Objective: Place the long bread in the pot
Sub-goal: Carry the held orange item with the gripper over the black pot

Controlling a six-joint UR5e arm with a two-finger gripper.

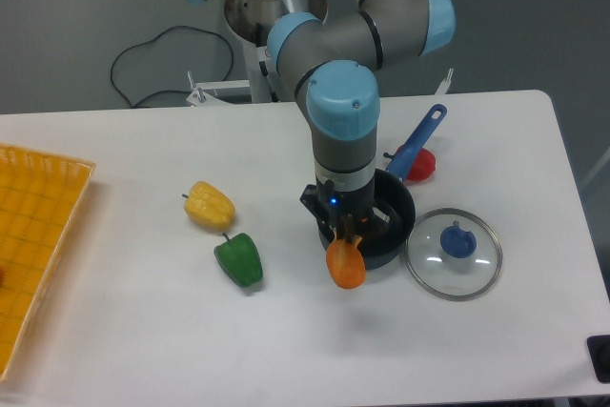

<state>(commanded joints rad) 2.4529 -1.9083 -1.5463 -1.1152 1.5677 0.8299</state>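
The long bread [345, 265] is a glossy orange-brown loaf seen end-on, hanging just in front of the pot's near rim. My gripper [347, 234] points straight down and is shut on the bread's upper end, holding it off the table. The pot [393, 205] is dark, round and low, directly behind and under the gripper, with its blue handle [419, 141] pointing to the back right. The pot's inside is mostly hidden by the gripper.
A glass lid with a blue knob [453, 253] lies right of the pot. A small red item [420, 165] sits by the handle. A yellow pepper [209, 205] and a green pepper [238, 259] lie to the left. An orange tray [33, 254] is at the left edge.
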